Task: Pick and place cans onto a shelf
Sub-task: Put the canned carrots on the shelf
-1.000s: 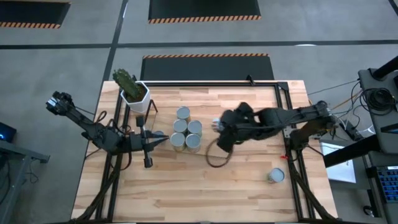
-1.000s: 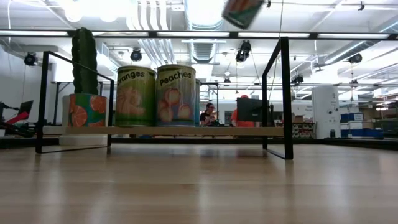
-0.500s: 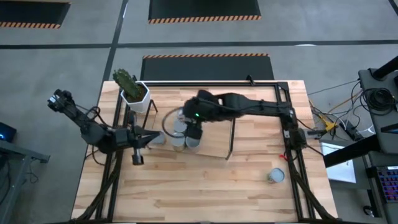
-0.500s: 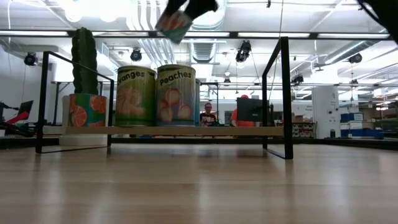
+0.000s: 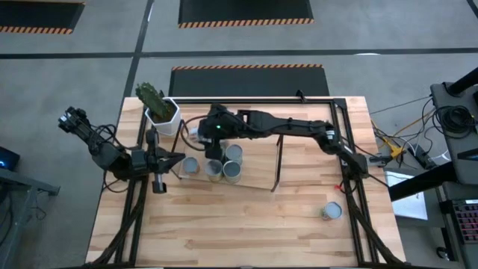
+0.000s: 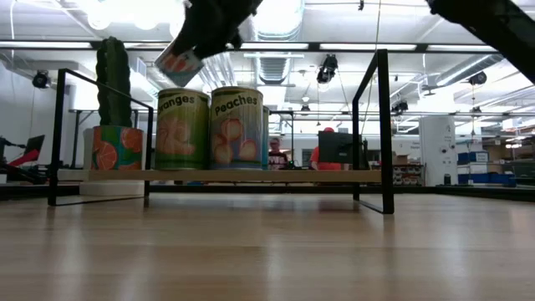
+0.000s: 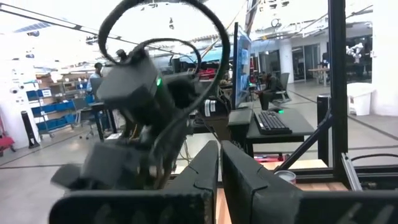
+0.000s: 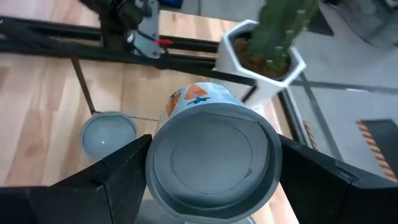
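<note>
**Carried can reaches the shelf's left end**

While the left gripper [image 5: 158,176] waits near the desk's left edge with its jaws pressed together and empty, the change belongs to the other arm. Just beside those jaws a single can [image 5: 190,164] stands on the shelf [image 5: 258,168], close to the white plant pot [image 5: 163,112] at the desk's far-left corner. Further right, a cluster of cans [image 5: 226,166] fills the shelf's left half.

The right gripper [image 5: 212,134] has swung across from the desk's right side in the last second and now hangs above that cluster, jaws spread wide around a carried can [image 8: 211,160], whose label shows oranges. In the low view this can [image 6: 180,60] sits tilted, clear above the standing ones. That suggests the transport is nearly done and a lowering into a free spot comes next; knocking a neighbour is the likely risk.

One last can [image 5: 331,211] remains on the desk near its right edge, so another trip is probably needed.
</note>
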Tool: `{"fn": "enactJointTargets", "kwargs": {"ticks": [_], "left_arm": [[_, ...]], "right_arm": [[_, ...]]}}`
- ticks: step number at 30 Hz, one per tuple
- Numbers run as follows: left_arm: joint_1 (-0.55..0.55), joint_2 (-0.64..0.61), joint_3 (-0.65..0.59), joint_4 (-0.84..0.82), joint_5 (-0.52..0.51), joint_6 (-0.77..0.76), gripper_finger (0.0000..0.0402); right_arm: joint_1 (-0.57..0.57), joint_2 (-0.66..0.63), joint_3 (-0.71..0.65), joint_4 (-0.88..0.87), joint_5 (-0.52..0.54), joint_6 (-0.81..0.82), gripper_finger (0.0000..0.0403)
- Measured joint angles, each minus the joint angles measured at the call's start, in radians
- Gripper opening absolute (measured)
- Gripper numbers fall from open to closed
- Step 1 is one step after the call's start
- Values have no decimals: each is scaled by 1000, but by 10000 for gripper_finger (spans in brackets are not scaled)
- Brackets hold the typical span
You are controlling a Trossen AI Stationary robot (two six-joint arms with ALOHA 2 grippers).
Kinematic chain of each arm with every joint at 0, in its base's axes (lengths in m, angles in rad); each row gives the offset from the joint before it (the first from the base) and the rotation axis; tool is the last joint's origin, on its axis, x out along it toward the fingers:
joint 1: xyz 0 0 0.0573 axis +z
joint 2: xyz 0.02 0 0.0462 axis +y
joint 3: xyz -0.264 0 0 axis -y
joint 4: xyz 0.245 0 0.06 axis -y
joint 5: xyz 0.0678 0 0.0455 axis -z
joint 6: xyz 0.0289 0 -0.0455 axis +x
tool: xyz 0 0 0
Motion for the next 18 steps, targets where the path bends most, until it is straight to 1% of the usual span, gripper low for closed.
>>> {"fn": "enactJointTargets", "kwargs": {"ticks": [2,8,13,15,18], "left_arm": [[0,-4,-5,-3,0,2,0],[0,-6,-10,-10,-4,4,0],[0,-3,-10,-34,-72,1,0],[0,-1,-11,-48,-100,-3,0],[0,7,-11,-47,-114,-4,0]], "right_arm": [[-4,23,0,31,-20,-24,302],[5,63,0,77,-17,-90,302],[47,31,0,63,1,-201,302],[78,15,0,43,60,-256,302],[135,-4,0,-15,219,-332,302]]}}
